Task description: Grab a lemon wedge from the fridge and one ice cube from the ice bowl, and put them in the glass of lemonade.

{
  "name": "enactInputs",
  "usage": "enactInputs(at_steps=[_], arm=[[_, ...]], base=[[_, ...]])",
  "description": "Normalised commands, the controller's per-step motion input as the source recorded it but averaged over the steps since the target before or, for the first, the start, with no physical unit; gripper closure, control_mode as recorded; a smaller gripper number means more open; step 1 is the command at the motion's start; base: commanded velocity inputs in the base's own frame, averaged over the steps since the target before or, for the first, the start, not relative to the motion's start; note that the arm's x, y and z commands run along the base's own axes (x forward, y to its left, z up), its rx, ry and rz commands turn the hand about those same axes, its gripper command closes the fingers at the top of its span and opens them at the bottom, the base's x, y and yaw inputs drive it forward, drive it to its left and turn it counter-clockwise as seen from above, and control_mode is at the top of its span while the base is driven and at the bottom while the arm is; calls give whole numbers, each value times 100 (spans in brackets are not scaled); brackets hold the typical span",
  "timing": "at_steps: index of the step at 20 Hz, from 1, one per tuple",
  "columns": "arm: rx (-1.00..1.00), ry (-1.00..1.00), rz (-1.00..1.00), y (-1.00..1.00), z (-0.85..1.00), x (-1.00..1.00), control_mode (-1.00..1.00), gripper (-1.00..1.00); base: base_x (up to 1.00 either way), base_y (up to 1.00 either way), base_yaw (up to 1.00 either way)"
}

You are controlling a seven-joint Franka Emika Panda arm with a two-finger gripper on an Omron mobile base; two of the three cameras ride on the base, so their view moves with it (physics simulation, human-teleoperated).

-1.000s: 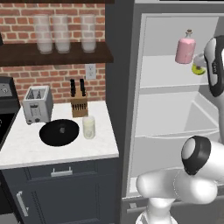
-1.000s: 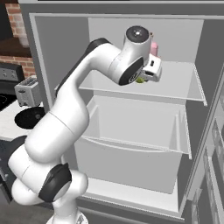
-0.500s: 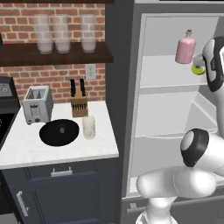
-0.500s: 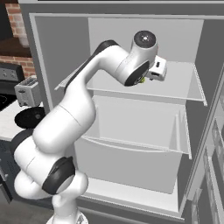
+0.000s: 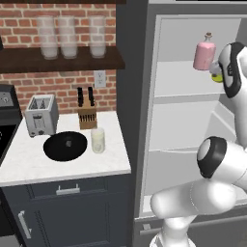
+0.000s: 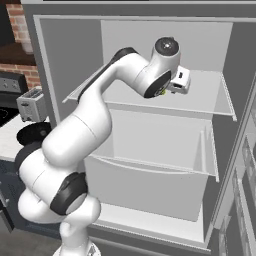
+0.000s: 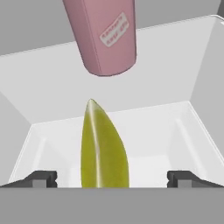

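The fridge [image 5: 136, 101] stands open, its white shelves visible in both base views. On its upper shelf lies the yellow-green lemon wedge [image 7: 104, 148], which also peeks past my hand as a small yellow-green spot [image 5: 216, 73]. My gripper [image 7: 112, 179] is open around it; the wedge sits between the two dark fingertips [image 7: 41, 178] with wide gaps on either side. On the counter to the left rest the black ice bowl [image 5: 65, 145] and, just to its right, the glass of lemonade [image 5: 98, 140].
A pink bottle [image 7: 105, 35] stands just behind the wedge on the same shelf [image 5: 204, 52]. A toaster [image 5: 41, 115] and a knife block [image 5: 87, 116] sit at the counter's back. Three frosted glasses [image 5: 70, 37] line the wall shelf. A stove edge shows at far left.
My arm has swung its upper joints to the right and the hand has reached deeper over the upper shelf toward the wedge. The jaws stay open.
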Motion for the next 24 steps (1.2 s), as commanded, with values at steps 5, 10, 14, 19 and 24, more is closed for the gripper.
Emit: enactInputs(at_steps=[5, 10, 14, 19, 24], arm=[[0, 0, 0, 0, -5, 20, -100, -100], [0, 0, 0, 0, -14, 4, -100, -100], [0, 0, 0, 0, -18, 1, -100, 100], [0, 0, 0, 0, -2, 7, -100, 100], [0, 0, 0, 0, 0, -1, -100, 100]], base=[[0, 0, 0], [0, 0, 0], [0, 0, 0], [0, 0, 0], [0, 0, 0]])
